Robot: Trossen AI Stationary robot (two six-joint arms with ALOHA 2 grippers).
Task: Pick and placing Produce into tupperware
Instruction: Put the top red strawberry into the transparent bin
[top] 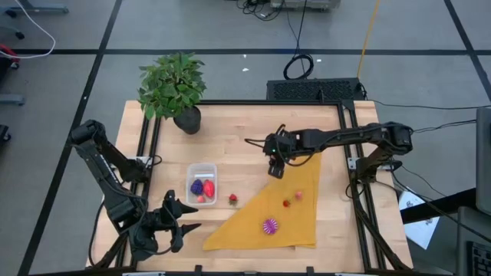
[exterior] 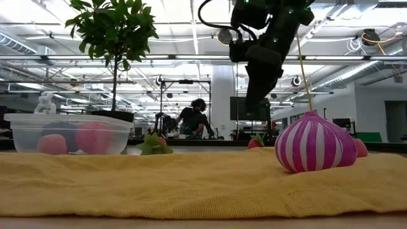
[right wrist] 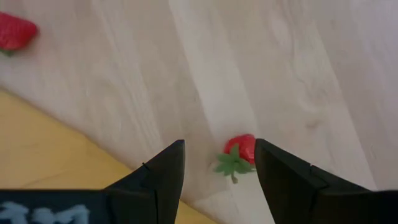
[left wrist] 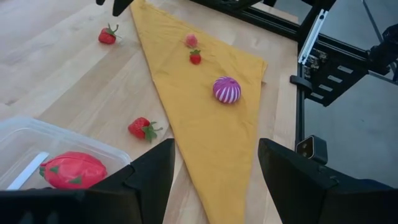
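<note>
The clear box (top: 202,184) sits on the wood, holding red, pink and purple pieces. A strawberry (top: 232,199) lies just beside it; a striped magenta ball (top: 269,225) and two small fruits rest on yellow cloth (top: 299,222).

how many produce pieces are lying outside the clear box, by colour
red: 3 (near strawberry, far strawberry, small red piece)
pink: 1 (pink piece)
magenta striped: 1 (striped ball)
total: 5
</note>
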